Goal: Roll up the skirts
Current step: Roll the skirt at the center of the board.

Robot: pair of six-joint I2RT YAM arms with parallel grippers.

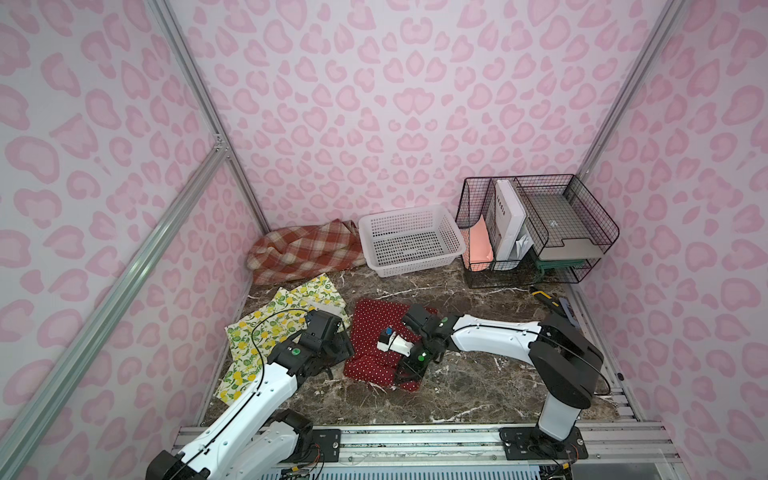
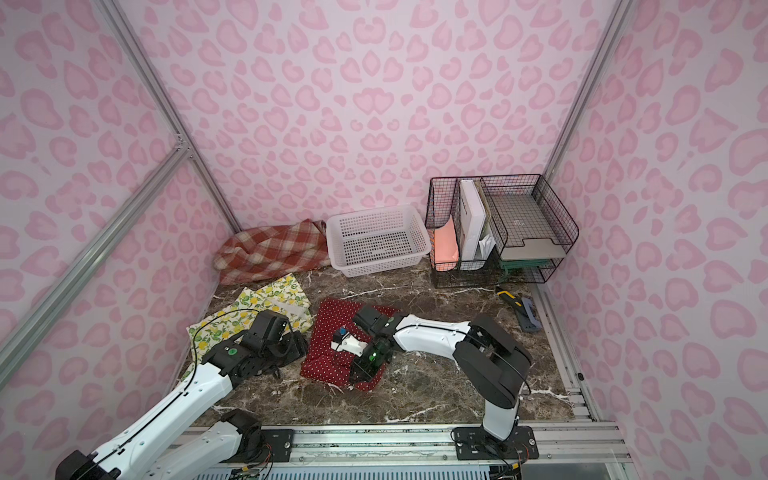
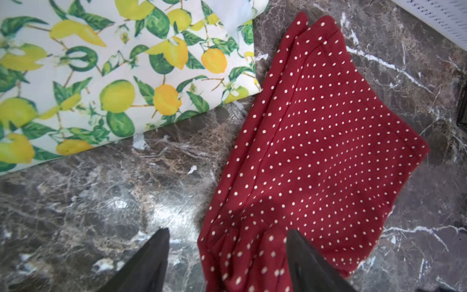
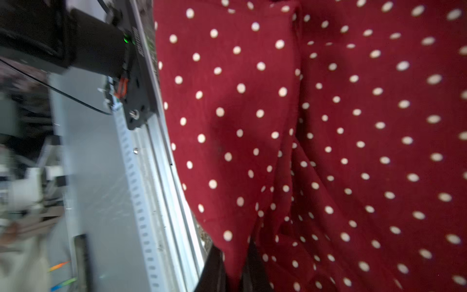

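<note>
Red polka-dot skirt (image 1: pixel 374 328) lies rumpled mid bench (image 1: pixel 478 374); looks thin, limp, light, likely slippery. Right hand (image 4: pixel 233 265) pinches near-right fold. Left hand (image 3: pixel 227 230) open, straddling left edge. Grip hem corners. Lemon skirt (image 1: pixel 266 328) left; plaid skirt (image 1: pixel 303 249) far-left, likely bulkier.

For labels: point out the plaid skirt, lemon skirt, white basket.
plaid skirt (image 1: pixel 303 249): in a top view, crumpled middle.
lemon skirt (image 3: pixel 113 75): left wrist view, flat print.
white basket (image 1: pixel 415 266): in a top view, near wall.

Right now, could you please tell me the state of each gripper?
Left gripper: open, over the red white-dotted cloth skirt.
Right gripper: shut on that skirt.
</note>
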